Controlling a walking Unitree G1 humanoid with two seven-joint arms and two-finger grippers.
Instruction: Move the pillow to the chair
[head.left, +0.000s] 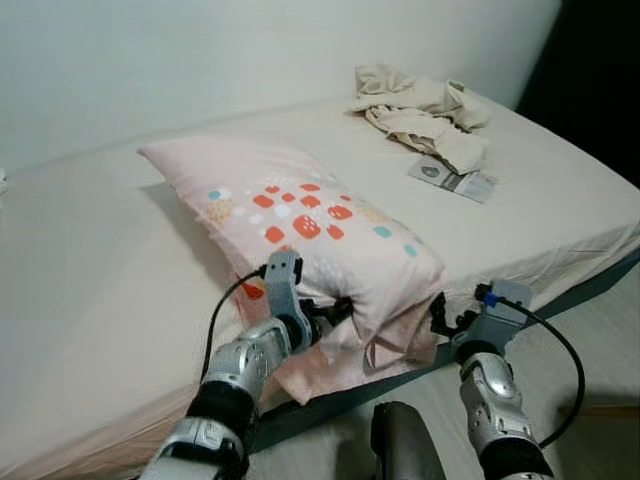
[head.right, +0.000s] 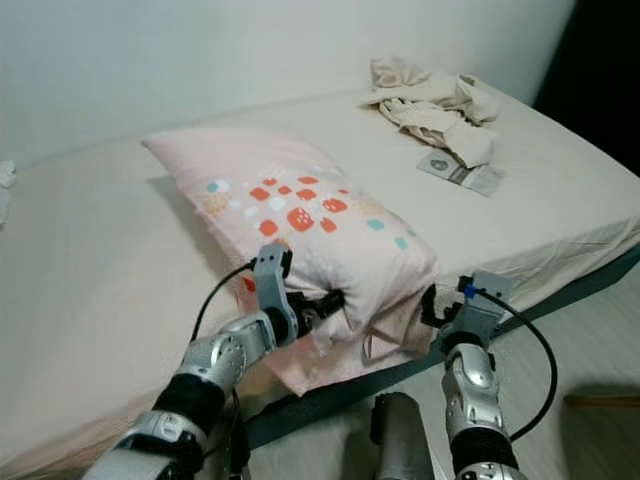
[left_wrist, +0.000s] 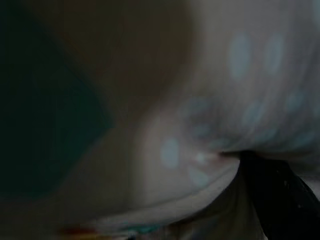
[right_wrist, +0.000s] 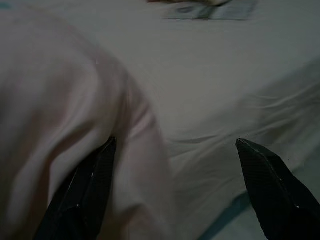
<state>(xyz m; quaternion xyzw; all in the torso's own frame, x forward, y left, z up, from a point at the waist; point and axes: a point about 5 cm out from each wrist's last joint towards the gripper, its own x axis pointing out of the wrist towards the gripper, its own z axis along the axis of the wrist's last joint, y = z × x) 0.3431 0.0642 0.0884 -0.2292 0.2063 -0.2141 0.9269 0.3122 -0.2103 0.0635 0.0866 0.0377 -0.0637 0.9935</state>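
A pink pillow (head.left: 300, 215) with orange and teal spots lies slantwise on the bed (head.left: 90, 260). Its near end hangs over the bed's front edge. My left gripper (head.left: 335, 315) is dug into the near left side of the pillow and open against its fabric; in the left wrist view the spotted cloth (left_wrist: 210, 100) presses right up against the camera. My right gripper (right_wrist: 175, 142) is open at the pillow's near right corner. One finger (right_wrist: 92, 175) touches the pillow's side, the other (right_wrist: 272, 180) is over the sheet.
Crumpled beige cloth (head.left: 425, 115) and a flat grey packet (head.left: 455, 180) lie at the bed's far right. A white wall runs behind the bed. Pale floor (head.left: 600, 330) shows at the lower right, past the bed's dark base.
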